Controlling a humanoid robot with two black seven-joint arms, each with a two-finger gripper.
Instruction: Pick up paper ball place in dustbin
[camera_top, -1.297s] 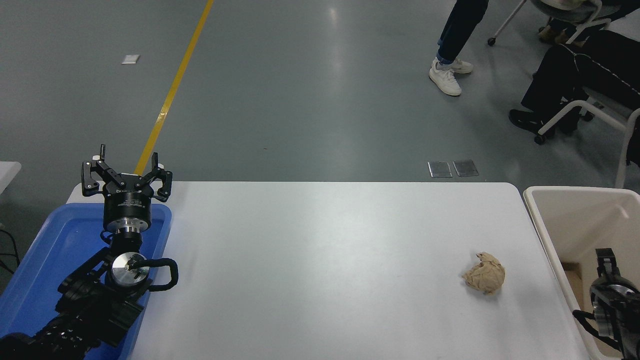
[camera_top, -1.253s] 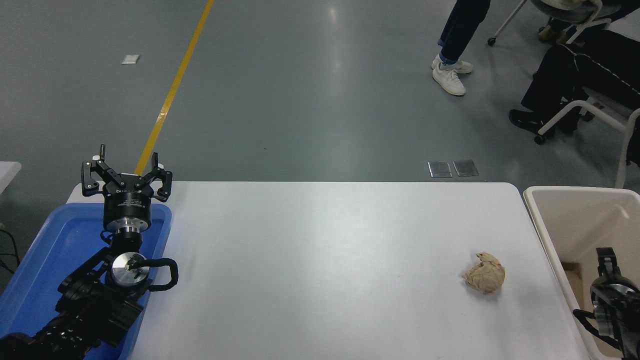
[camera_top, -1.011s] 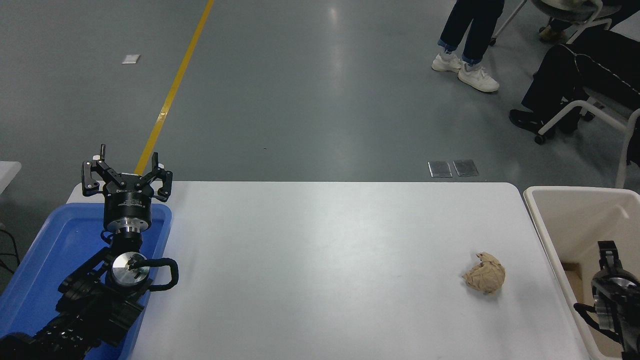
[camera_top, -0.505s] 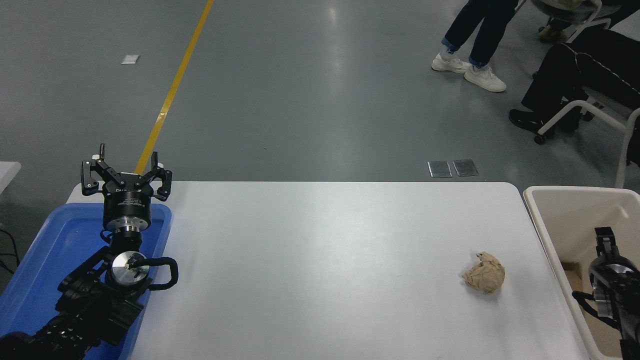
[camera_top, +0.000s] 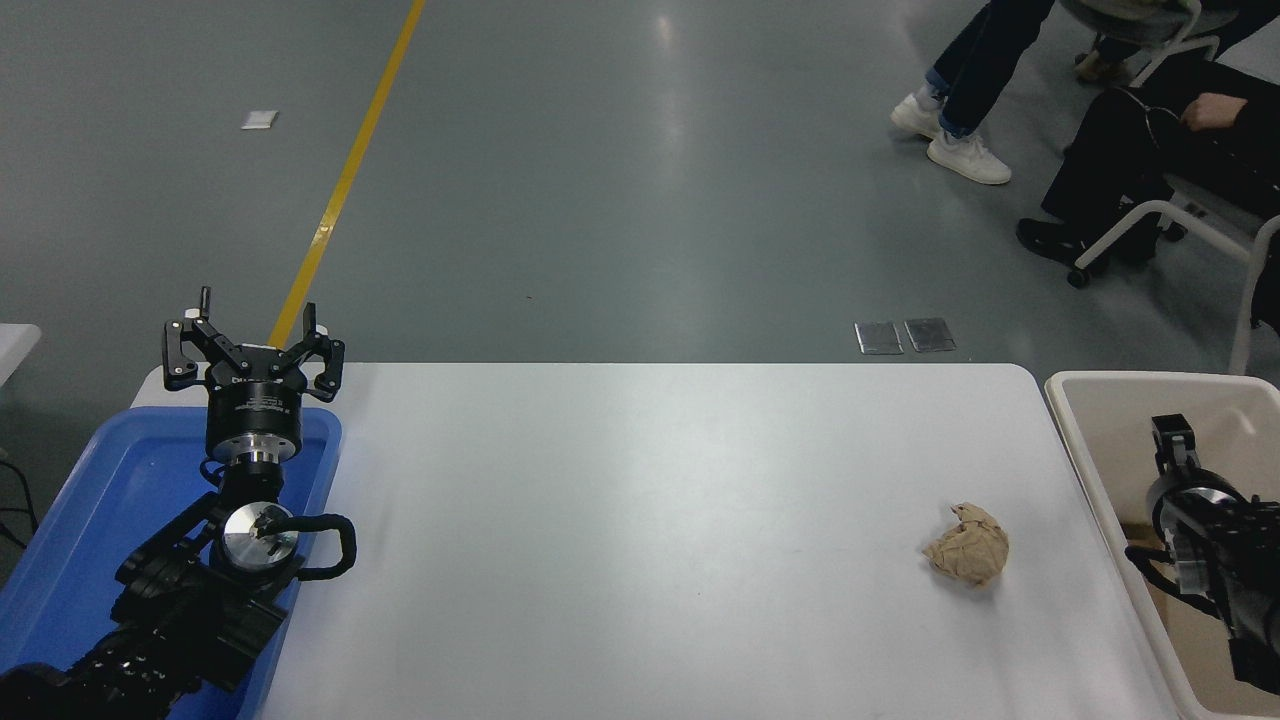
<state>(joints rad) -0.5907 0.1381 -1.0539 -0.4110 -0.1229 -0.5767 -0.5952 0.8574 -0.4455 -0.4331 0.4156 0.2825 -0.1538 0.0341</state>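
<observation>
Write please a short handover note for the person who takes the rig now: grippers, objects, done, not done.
Left gripper: open, empty, parked above the blue tray.
Right gripper: over the dustbin; open or shut cannot be seen.
Paper ball: lying on the white table, near its right side, beside the dustbin, untouched.
Done: nothing.
Left: grasp the ball, drop it in the dustbin.

White rectangular table (camera_top: 640, 520): crumpled tan paper ball (camera_top: 966, 556) on its right near part. Cream plastic dustbin (camera_top: 1100, 470) just right of table. Shallow blue plastic tray (camera_top: 90, 520) at left edge; left black gripper (camera_top: 252, 352) above tray's far end. Right black gripper (camera_top: 1170, 440) over dustbin.
</observation>
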